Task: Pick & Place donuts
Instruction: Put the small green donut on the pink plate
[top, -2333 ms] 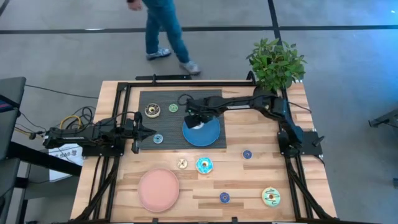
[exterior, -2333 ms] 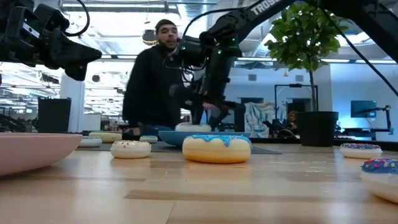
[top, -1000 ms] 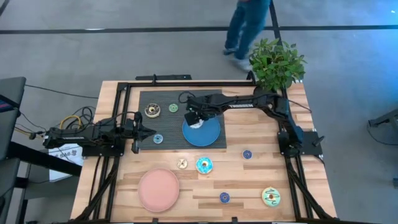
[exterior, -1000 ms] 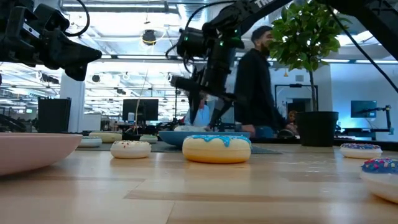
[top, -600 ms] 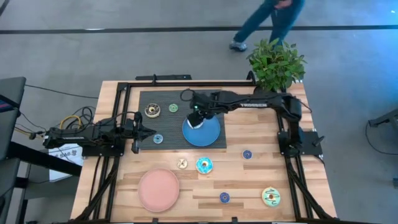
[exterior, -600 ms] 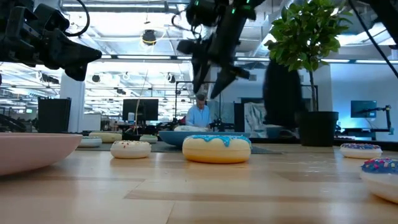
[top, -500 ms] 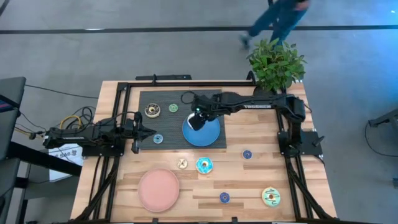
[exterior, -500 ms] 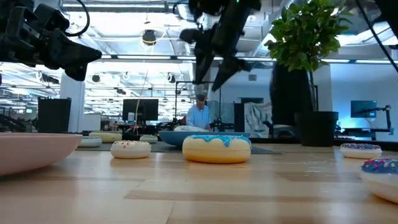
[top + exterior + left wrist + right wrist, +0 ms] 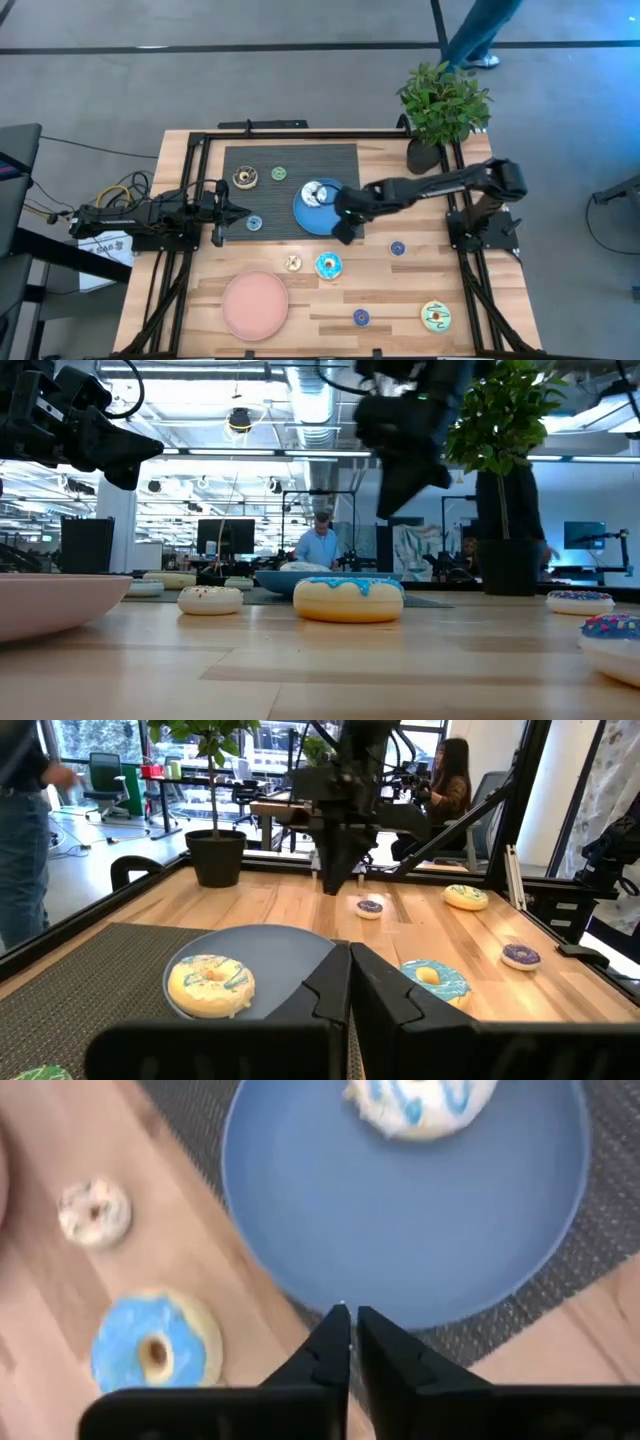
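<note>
Looking straight down on a wooden table point(image 9: 420, 290). Hovering over the blue plate point(image 9: 335, 222) at its four o'clock edge: the right gripper point(image 9: 343, 228), fingers pressed together, holding nothing. Lying on that plate toward eleven o'clock: a white donut point(image 9: 319, 192) with blue drizzle. Resting on bare wood at six o'clock from the plate: a blue-iced donut point(image 9: 328, 265), with a tiny cream donut point(image 9: 293, 263) just beside it at nine o'clock. Waiting at the table's nine o'clock side: the left gripper point(image 9: 243, 212), fingers together, empty.
</note>
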Controlling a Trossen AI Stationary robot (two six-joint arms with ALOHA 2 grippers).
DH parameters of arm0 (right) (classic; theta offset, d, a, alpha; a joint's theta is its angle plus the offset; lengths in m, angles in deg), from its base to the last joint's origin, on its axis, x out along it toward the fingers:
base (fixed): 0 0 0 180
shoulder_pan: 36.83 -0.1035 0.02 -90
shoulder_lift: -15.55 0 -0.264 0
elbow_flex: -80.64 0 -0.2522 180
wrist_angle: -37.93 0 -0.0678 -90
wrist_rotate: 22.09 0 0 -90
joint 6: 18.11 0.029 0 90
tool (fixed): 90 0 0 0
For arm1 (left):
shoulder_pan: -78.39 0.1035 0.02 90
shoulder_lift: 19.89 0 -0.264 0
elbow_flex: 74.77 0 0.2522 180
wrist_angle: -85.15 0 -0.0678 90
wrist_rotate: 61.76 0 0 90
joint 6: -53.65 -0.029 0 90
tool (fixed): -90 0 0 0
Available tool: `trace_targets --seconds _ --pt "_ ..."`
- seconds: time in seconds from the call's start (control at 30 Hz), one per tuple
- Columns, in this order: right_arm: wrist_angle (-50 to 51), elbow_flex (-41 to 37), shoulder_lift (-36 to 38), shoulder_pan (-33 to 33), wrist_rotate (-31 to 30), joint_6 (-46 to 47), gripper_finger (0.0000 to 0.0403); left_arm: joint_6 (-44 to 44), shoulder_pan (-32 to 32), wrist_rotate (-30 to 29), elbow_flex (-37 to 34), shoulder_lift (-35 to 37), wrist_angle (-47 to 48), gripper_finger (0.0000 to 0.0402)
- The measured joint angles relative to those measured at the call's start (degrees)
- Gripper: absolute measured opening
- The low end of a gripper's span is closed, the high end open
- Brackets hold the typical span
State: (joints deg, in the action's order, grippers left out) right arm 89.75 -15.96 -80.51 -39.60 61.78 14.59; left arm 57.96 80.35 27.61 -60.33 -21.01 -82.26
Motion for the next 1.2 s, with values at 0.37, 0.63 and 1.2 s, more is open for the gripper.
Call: trace_targets --seconds 0.37,0.63,1.2 --pt "-2.86 -23.45 25.48 -6.70 -1.53 1.26 0.0008 -0.02 0.00 0.01 0.00 0.00 0.00 0.0000" --pt "-1.86 -31.99 40.03 -8.48 -1.42 3.17 0.0005 -0.01 0.00 0.01 0.00 0.00 0.00 0.0000" --pt "3.43 -35.01 43.11 -7.21 -1.57 5.95 0.0001 -0.02 0.00 -0.01 0.01 0.00 0.00 0.0000"
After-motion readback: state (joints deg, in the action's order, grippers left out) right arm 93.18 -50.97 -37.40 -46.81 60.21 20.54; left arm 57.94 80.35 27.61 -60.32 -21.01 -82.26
